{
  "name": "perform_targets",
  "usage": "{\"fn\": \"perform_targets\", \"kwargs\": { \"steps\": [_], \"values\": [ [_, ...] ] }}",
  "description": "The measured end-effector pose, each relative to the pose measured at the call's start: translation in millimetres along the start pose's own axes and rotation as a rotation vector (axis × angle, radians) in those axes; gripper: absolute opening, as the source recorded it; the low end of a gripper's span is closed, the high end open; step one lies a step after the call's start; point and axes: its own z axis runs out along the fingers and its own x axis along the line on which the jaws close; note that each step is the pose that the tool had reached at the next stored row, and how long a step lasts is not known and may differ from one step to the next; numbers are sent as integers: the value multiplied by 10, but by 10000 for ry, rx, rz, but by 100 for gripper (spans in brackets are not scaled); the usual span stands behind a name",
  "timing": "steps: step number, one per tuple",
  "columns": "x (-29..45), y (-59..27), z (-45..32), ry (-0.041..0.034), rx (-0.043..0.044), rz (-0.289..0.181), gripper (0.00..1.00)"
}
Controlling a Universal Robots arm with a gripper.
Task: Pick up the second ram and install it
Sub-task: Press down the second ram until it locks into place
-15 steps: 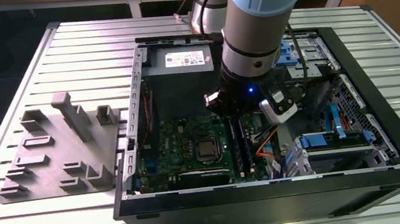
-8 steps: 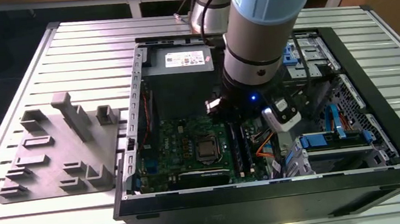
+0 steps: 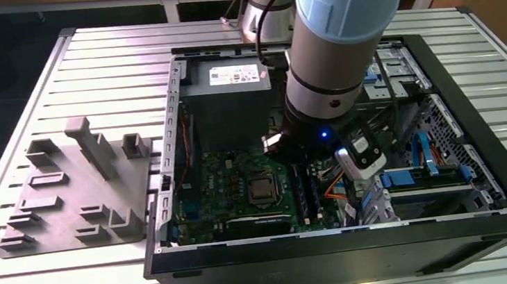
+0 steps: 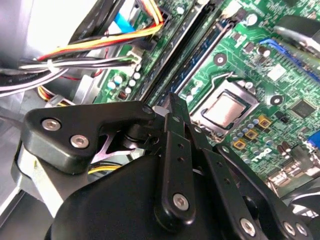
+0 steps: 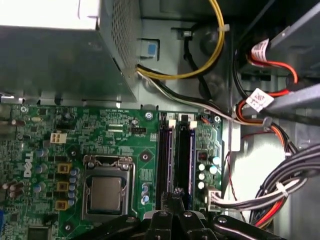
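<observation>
My gripper [image 5: 174,194] is low inside the open computer case [image 3: 339,252], over the green motherboard [image 5: 100,135]. Its black fingers [image 4: 175,150] are pressed together, and I make out nothing between them. Two long dark memory slots run side by side next to the processor socket [image 5: 106,192]. One slot [image 5: 165,160] and its neighbour [image 5: 184,160] both look filled with a dark stick. My fingertips hover over the far part of this pair, between the two. I cannot tell which stick is the second ram. In the exterior view the gripper [image 3: 298,160] sits above the same dark slots [image 3: 302,196].
A grey fixture block [image 3: 77,194] with raised holders lies on the slatted table, on the exterior view's left of the case. The power supply [image 3: 229,81] fills the case's far left corner. Bundled cables [image 5: 270,130] and a drive cage [image 3: 424,174] crowd the side beyond the slots.
</observation>
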Motion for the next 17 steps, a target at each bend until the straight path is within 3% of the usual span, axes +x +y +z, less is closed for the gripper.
{"fn": "perform_targets", "kwargs": {
  "steps": [17],
  "values": [
    [4,-247,-21,-10,20,106,7]
  ]
}}
